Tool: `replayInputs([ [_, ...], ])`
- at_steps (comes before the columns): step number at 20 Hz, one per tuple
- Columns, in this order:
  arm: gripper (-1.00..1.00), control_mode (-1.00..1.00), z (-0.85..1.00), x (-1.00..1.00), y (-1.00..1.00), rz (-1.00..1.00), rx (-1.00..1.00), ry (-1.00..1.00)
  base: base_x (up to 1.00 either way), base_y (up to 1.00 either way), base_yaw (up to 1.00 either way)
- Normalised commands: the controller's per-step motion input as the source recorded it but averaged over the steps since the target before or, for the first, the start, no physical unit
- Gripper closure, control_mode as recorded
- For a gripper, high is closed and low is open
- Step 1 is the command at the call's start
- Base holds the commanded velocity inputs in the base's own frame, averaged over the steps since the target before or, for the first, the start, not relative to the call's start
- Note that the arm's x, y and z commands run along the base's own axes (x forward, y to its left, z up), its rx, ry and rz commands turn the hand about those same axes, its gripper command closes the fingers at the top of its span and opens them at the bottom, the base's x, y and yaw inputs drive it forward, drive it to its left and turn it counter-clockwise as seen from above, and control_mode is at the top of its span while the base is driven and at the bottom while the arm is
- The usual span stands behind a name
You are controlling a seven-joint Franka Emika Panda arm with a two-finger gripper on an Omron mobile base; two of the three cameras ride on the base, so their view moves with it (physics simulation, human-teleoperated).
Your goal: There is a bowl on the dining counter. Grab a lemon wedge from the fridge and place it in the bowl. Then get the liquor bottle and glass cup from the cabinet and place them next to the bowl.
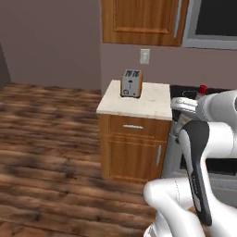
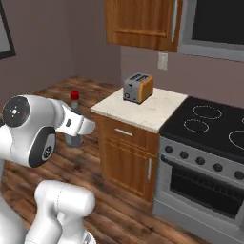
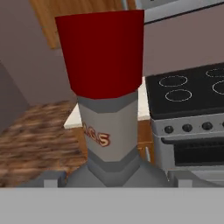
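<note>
The jaws are clamping the bottle around its body, red cap up, carrying it in the air in front of the stove. Keeping it upright and steady while the base is driving to the dining surface seems wise.

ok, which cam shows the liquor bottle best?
Hand view: the liquor bottle is up close, with its red cap, grey neck and label lettering. The right base view shows its cap and part of its body beside the arm; the left base view shows the red cap.
</note>
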Motion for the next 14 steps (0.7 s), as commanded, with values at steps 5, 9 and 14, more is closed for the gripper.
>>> replayInputs([
  [5, 1.0, 1.0, 0.0, 0.0, 0.0, 0.0, 0.0, 0.0, -0.6, 1.0, 0.81],
  [9, 1.0, 1.0, 0.0, 0.0, 0.0, 0.0, 0.0, 0.0, -0.55, 0.95, 0.83],
  [14, 1.0, 1.0, 0.0, 0.0, 0.0, 0.0, 0.0, 0.0, -0.55, 0.92, 0.83],
])
